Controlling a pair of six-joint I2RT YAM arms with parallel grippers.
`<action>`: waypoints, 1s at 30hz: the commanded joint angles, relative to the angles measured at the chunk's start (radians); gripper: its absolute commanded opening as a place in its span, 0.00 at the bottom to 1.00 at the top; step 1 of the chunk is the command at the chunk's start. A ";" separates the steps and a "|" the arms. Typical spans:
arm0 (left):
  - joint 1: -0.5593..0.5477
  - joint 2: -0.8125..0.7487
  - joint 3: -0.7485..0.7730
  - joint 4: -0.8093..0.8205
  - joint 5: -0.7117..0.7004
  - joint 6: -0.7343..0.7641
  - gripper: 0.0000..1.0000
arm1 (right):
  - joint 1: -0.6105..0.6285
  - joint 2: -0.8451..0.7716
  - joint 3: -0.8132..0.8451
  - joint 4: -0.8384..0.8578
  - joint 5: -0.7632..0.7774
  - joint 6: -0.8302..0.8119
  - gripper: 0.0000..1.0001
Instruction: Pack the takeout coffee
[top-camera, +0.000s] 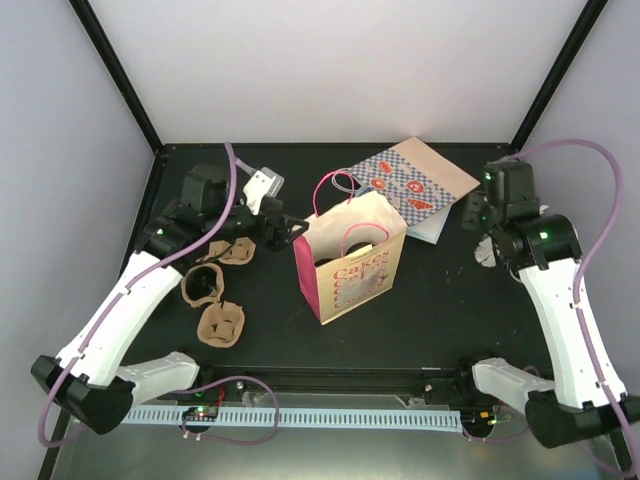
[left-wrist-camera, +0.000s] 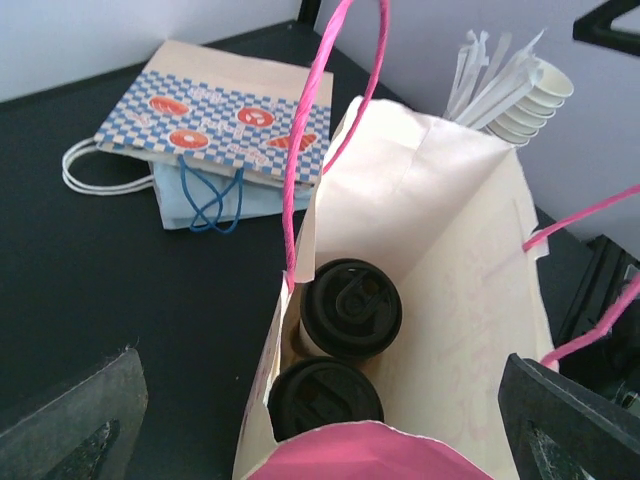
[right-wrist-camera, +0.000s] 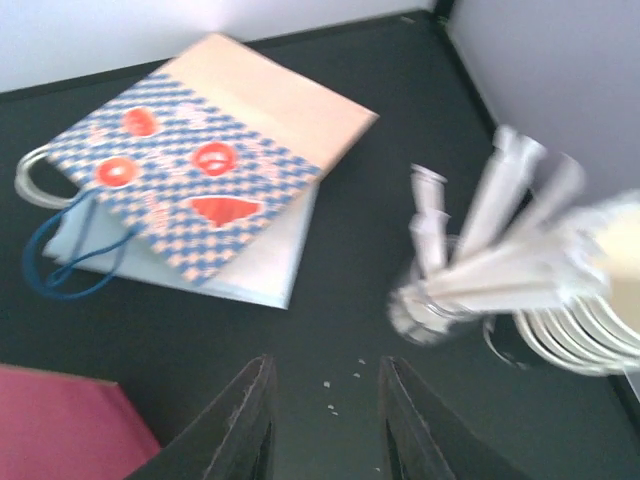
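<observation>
At the left of the black desk (top-camera: 430, 300), in the top view, lie three brown cardboard holders (top-camera: 222, 323), set one below another beside the left arm. Just right of them the left end effector (top-camera: 290, 228) hovers at the upper left edge of the one standing pink bag (top-camera: 350, 265); its two fingers (left-wrist-camera: 70, 420) are spread wide and grip nothing. Its wrist view looks down into the open bag, where the takeout coffee stands: two cups with black lids, the farther cup (left-wrist-camera: 350, 308) in the middle of the frame and the nearer cup (left-wrist-camera: 322, 400) just below it, both against the bag's left wall. Two pink handles rise from the bag's rim. Farther right, in the upper middle of the top view, two flat bags lie stacked: one blue checked bag (top-camera: 415, 180) on top of one pale blue bag (right-wrist-camera: 270, 270). At the right, the right end effector (right-wrist-camera: 325, 365) hangs over bare desk, its jaws partly apart with nothing between them. Right of it in its wrist view stand one clear glass of wrapped straws (right-wrist-camera: 430, 305) and one stack of cream cups (right-wrist-camera: 580, 330), too blurred to count.
</observation>
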 joint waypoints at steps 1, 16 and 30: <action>-0.003 -0.074 -0.005 0.033 -0.018 0.003 0.99 | -0.170 -0.085 -0.095 0.028 -0.001 0.071 0.31; -0.003 -0.218 -0.167 0.160 -0.038 0.008 0.99 | -0.332 0.167 -0.066 0.137 -0.088 0.146 0.39; -0.003 -0.224 -0.184 0.152 -0.041 0.001 0.99 | -0.331 0.305 0.001 0.115 0.004 0.180 0.36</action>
